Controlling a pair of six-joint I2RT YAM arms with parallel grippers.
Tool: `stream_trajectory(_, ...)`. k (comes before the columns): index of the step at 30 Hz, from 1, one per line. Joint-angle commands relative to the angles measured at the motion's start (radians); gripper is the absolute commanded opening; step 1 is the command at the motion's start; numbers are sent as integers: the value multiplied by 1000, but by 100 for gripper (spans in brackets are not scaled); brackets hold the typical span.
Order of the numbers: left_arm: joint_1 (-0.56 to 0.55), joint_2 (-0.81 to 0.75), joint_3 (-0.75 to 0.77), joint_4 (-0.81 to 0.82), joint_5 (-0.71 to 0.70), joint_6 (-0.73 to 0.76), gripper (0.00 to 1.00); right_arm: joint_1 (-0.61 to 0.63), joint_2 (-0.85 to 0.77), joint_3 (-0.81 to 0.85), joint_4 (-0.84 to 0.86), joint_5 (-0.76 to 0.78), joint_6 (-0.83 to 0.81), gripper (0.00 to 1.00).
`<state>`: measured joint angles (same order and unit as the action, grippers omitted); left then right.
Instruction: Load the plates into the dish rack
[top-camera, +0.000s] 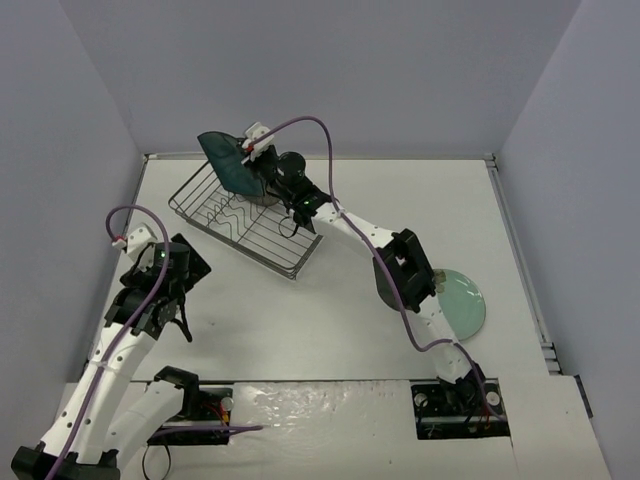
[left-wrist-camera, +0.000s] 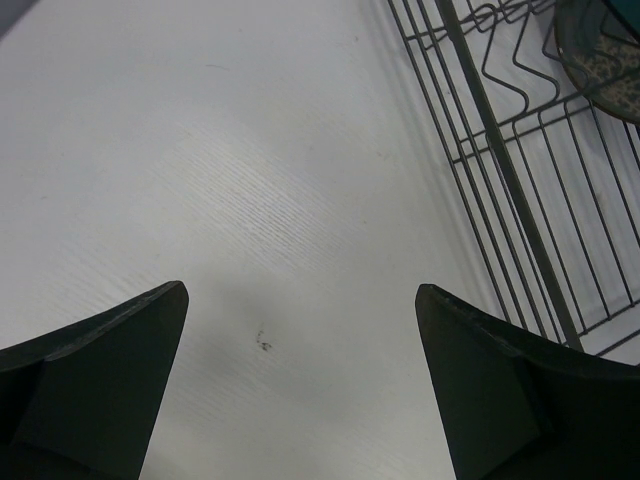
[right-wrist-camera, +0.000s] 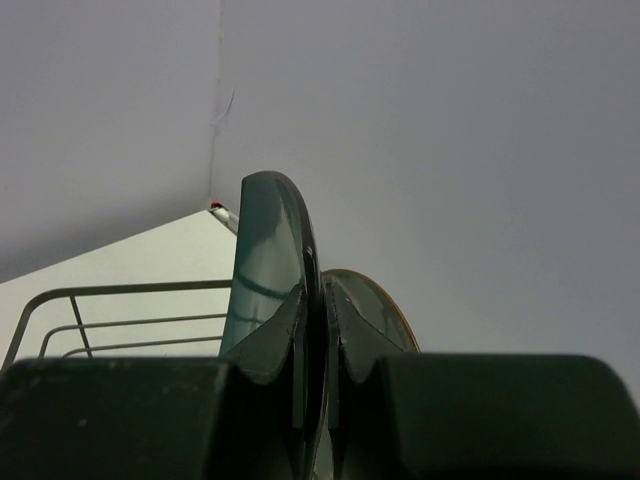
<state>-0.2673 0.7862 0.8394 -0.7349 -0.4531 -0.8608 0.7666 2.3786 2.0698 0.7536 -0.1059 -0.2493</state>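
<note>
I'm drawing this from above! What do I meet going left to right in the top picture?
Left gripper, open → dark wire dish rack → round pale mint-green plate. The square dark teal plate in the right gripper overlaps the rack, so skipped.

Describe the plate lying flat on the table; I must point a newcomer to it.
On the white table, look to the right side, next to the right arm's elbow. There the mint-green plate lies flat, partly covered by that arm. It is round and pale, unlike the square dark teal plate that the right gripper holds on edge above the dish rack.
</note>
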Motion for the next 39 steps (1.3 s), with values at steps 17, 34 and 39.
stream_trajectory(17,11,-55,7,33,-95,-14,97,-23,17,47,399,23,7,0)
stream_trajectory(34,11,-47,0,50,-59,3,97,-8,-2,-98,531,48,26,0)
stream_trajectory(39,11,-48,-6,49,-55,3,97,-1,-2,-140,585,70,20,0)
